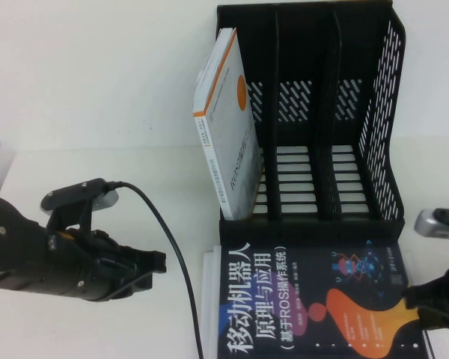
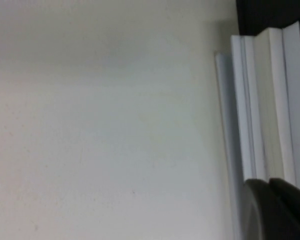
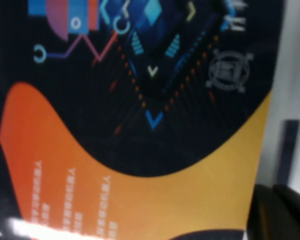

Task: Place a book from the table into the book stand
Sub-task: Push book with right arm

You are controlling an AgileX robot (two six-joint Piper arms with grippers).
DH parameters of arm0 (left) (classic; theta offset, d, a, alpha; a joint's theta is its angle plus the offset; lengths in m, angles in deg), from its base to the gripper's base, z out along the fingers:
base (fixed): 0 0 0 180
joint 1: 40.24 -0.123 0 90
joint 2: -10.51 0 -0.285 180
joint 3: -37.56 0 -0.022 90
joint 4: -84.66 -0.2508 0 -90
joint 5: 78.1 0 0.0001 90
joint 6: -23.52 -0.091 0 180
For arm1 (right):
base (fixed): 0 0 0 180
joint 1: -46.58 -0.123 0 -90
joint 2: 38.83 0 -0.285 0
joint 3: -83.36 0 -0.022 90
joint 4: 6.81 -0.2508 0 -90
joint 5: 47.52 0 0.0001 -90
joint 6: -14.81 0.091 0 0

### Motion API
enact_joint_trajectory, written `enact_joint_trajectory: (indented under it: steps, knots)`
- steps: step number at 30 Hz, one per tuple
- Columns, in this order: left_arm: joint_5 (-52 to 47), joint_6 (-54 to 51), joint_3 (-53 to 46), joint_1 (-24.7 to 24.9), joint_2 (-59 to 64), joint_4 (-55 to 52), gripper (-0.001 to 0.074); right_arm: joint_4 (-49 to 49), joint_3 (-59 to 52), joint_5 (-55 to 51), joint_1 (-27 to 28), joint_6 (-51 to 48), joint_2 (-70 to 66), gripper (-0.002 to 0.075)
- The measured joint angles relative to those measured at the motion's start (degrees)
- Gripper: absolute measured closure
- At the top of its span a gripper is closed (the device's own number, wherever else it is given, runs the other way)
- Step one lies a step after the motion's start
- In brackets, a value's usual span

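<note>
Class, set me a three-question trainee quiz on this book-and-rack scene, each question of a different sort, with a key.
1. True or false: the book already stands in the book stand.
2. Which slot holds the white book with orange stripe? A left, B middle, C right.
3. Fill in: the right gripper is at the book's ____ edge; the left gripper is over the table.

Key: 1 false; 2 A; 3 right.

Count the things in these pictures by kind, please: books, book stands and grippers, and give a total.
Books: at least 3: the dark book on a stack on the table, white pages beneath it, the white-and-orange book leaning in the stand.
Book stands: 1: the black book stand.
Grippers: 2: left gripper left of the stack, right gripper at the dark book's right edge.
Total: 6.
</note>
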Motion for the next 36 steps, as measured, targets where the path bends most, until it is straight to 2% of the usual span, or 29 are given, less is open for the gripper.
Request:
enact_joint_trajectory:
  steps: [7,15,18,22,25,30,33,36]
  knots:
    - [0.8,2.4,0.1,0.0,0.4,0.0,0.0738,-0.6,0.2,1.5,-4.0,-0.7,-0.5,0.0724]
    - [0.6,3.6,0.1,-0.7,0.4,-0.9,0.0738,-1.0,1.7,0.6,-4.6,-0.7,-1.8,0.0724]
    - [0.3,3.6,0.1,-4.1,0.4,-0.9,0.0738,-1.0,3.2,-0.3,-5.0,-0.7,-2.8,0.0724]
    - [-1.2,0.8,0.1,-11.3,0.4,0.8,0.0738,-1.0,5.2,-1.1,-6.1,-0.7,-3.9,0.0724]
    - [-5.4,-6.7,0.1,-17.3,0.6,6.3,0.0738,-1.0,6.6,-1.6,-6.7,-0.7,-4.8,0.0724]
    - [-18.3,-25.1,0.1,-25.1,3.0,22.9,0.0724,-1.0,9.0,-1.6,-7.6,-0.7,-6.8,0.0724]
    - [-23.8,-31.8,0.2,-27.5,5.1,29.7,0.0655,-1.0,10.2,-1.8,-8.8,-0.6,-8.2,0.0724]
    - [-26.1,-33.9,0.5,-28.6,7.2,32.3,0.0539,-1.0,11.6,-2.0,-10.0,-0.6,-9.3,0.0724]
